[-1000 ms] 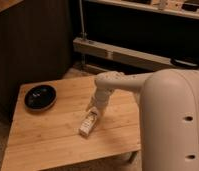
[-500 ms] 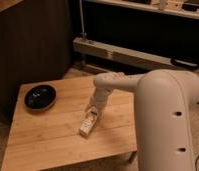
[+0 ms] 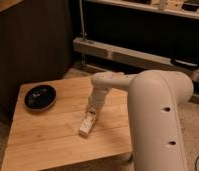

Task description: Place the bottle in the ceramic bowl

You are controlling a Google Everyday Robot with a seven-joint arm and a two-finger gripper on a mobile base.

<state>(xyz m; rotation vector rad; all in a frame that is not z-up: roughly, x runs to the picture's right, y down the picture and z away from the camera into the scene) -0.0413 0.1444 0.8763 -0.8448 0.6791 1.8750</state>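
Observation:
The small whitish bottle (image 3: 86, 125) lies on the wooden table (image 3: 48, 135), right of the middle, its length running toward the front edge. My gripper (image 3: 92, 112) points down at the bottle's far end and is on it or just above it; which of the two is unclear. The glossy black ceramic bowl (image 3: 40, 96) sits at the table's far left, about a bowl's width from the bottle, with nothing inside it.
My thick white arm (image 3: 158, 120) crosses in from the right and hides the table's right side. A dark cabinet (image 3: 28, 45) stands behind the table on the left. A metal rail (image 3: 128, 55) runs along the back. Speckled floor surrounds the table.
The gripper has settled slightly lower onto the bottle's far end, and the arm has shifted a little. Bottle and bowl stay where they were.

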